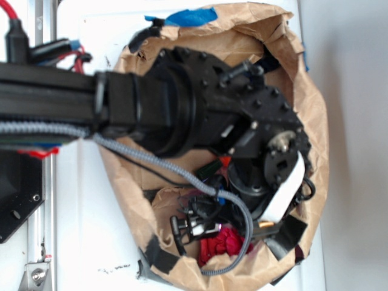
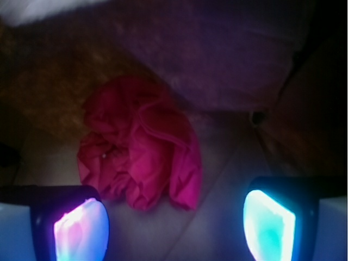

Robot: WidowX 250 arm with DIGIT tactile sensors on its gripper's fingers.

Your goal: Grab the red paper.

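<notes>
The red paper (image 2: 140, 148) is a crumpled bright red wad lying on the pale floor of the brown paper bag (image 1: 157, 57). In the exterior view only part of the red paper (image 1: 223, 244) shows near the bag's front rim, under cables. My gripper (image 2: 174, 225) stands open just in front of the wad, its two glowing pads (image 2: 81, 231) set wide apart, nothing between them. The wad lies beyond the fingertips, nearer the left pad and apart from it. In the exterior view the arm (image 1: 200, 103) reaches down into the bag and hides the fingers.
The bag's brown walls (image 2: 49, 81) rise close around the wad at the left and behind. A dark fold of the bag (image 2: 304, 125) stands at the right. Black tape patches (image 1: 159, 254) and blue tape (image 1: 191, 16) mark the bag's rim. A grey braided cable (image 1: 182, 173) loops across the opening.
</notes>
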